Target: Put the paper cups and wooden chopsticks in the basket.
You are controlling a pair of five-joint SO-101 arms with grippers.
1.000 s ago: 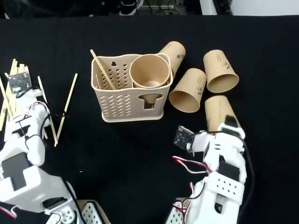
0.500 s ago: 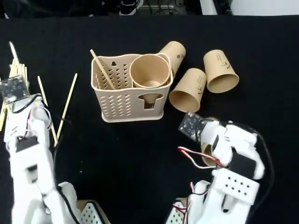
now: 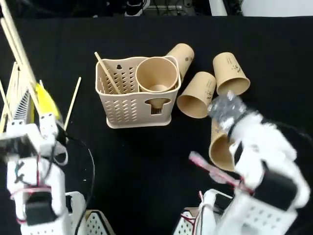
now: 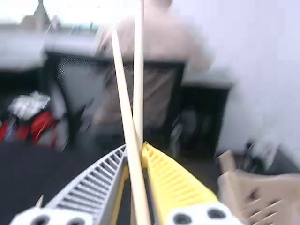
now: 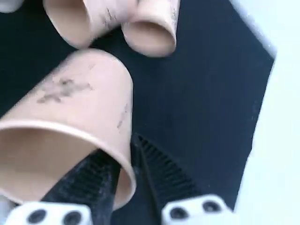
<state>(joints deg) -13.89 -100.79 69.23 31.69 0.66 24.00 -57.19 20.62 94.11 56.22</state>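
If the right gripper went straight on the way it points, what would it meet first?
Probably the two lying paper cups ahead, touched first by the held cup in the right gripper; its height is unclear.

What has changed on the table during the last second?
The left end effector lifted two chopsticks off the table. The right end effector gripped a lying cup and raised it. The basket, its contents and three other cups stayed.
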